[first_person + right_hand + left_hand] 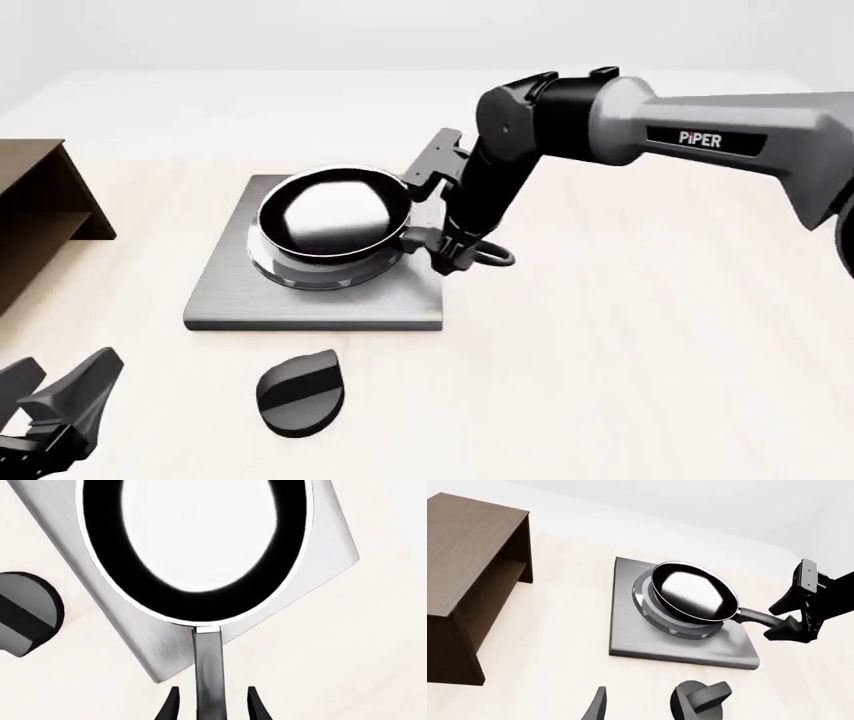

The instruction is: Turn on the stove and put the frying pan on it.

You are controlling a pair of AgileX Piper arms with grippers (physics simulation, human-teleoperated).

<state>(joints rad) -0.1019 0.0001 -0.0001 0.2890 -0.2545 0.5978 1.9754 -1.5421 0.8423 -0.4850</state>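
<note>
The frying pan (334,213), round and glossy black, sits on the ring burner of the grey stove plate (227,305). It also shows in the left wrist view (694,591) and the right wrist view (200,535). Its handle (209,670) points right. My right gripper (447,252) is around the handle's end. In the right wrist view its fingers (171,706) stand apart from the handle, with a gap on each side. The black teardrop knob (300,393) lies in front of the plate. My left gripper (54,395) is open and empty at the front left.
A brown wooden shelf (34,215) stands at the left edge, left of the stove plate; it also shows in the left wrist view (467,555). The right arm (694,130) reaches in from the right above the table.
</note>
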